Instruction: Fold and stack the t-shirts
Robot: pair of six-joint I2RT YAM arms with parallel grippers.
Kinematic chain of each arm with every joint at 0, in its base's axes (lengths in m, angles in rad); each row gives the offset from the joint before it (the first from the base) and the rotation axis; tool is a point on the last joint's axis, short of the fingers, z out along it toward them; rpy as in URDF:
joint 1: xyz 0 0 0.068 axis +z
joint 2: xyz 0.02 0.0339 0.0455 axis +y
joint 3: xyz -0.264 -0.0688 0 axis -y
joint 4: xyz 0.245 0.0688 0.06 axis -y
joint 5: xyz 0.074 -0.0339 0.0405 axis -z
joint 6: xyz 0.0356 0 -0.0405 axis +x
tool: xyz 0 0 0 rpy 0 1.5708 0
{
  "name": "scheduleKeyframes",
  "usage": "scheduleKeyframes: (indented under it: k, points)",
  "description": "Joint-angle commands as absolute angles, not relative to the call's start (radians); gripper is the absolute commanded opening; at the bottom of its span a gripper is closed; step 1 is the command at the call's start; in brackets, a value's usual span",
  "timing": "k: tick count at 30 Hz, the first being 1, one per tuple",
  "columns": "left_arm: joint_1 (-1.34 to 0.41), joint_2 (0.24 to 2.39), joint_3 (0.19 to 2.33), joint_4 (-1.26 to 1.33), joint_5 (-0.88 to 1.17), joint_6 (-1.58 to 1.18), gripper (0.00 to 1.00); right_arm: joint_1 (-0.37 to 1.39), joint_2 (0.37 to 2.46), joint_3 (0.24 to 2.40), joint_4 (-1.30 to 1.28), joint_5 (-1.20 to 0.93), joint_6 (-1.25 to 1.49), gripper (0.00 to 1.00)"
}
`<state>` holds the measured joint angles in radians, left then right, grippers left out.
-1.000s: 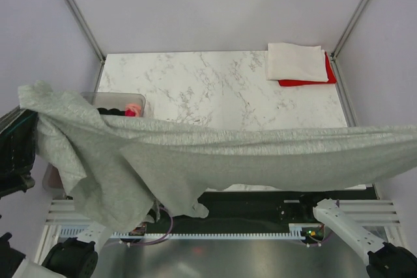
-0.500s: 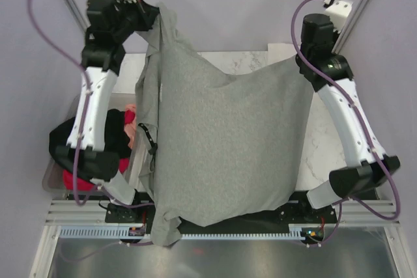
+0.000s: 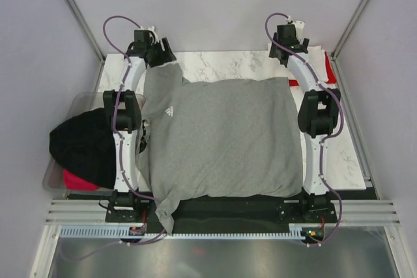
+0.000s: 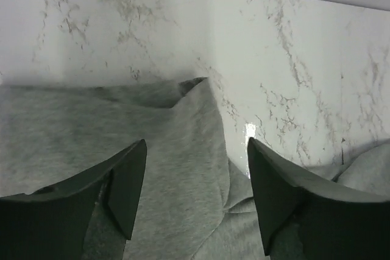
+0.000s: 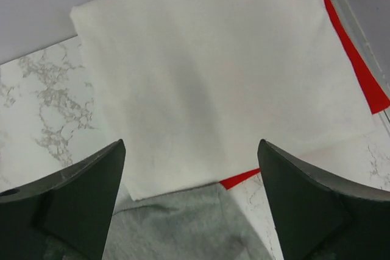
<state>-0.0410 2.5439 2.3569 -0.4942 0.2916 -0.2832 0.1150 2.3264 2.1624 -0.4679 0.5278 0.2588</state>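
Now the grey t-shirt (image 3: 221, 138) lies spread out flat on the marble worktop (image 3: 221, 64) between my two arms, its small white logo (image 3: 169, 112) facing up toward the left side. Its near edge reaches over the front of the worktop, and one corner of cloth trails down past it by my left base.

My left gripper (image 4: 196, 150) is out at the far left corner of the shirt. Its jaws stand well apart and grip nothing; a rumpled fold of the grey cloth lies on the marble just below and between them.

My right gripper (image 5: 191, 147) is out at the far right corner, jaws wide apart and holding nothing. Beneath it is a folded white t-shirt (image 5: 207, 71) lying on top of a red t-shirt (image 5: 359, 71), whose edge shows along the right side. The grey shirt's corner touches the near edge of the white one.

Left of my left arm, the clear tub (image 3: 81, 99) holds a black t-shirt (image 3: 81, 144) heaped over its rim, with a red-pink cloth (image 3: 78, 179) under it.
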Motion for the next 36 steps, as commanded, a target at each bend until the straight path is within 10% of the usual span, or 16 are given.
scheduleKeyframes:
  k: [1, 5, 16, 23, 36]
  points:
    - [-0.040, 2.335, 2.393, -0.423, 0.330, -0.314, 0.80, 0.109, 2.228, 2.258, -0.517, 0.437, 0.282, 0.98]
    - [-0.041, 2.179, 2.245, -0.425, 0.342, -0.334, 1.00, 0.110, 1.995, 1.922, -0.479, 0.388, 0.360, 0.98]
    - [-0.150, 1.732, 1.526, -0.431, 0.252, -0.360, 0.98, 0.110, 1.631, 1.224, -0.385, -0.070, 0.571, 0.98]
    - [-0.251, 1.738, 1.310, -0.380, 0.195, -0.425, 0.94, 0.094, 1.839, 1.278, -0.394, -0.080, 0.532, 0.98]
    - [-0.301, 2.120, 1.551, -0.390, 0.224, -0.439, 0.91, -0.098, 2.172, 1.472, -0.417, -0.020, 0.549, 0.97]
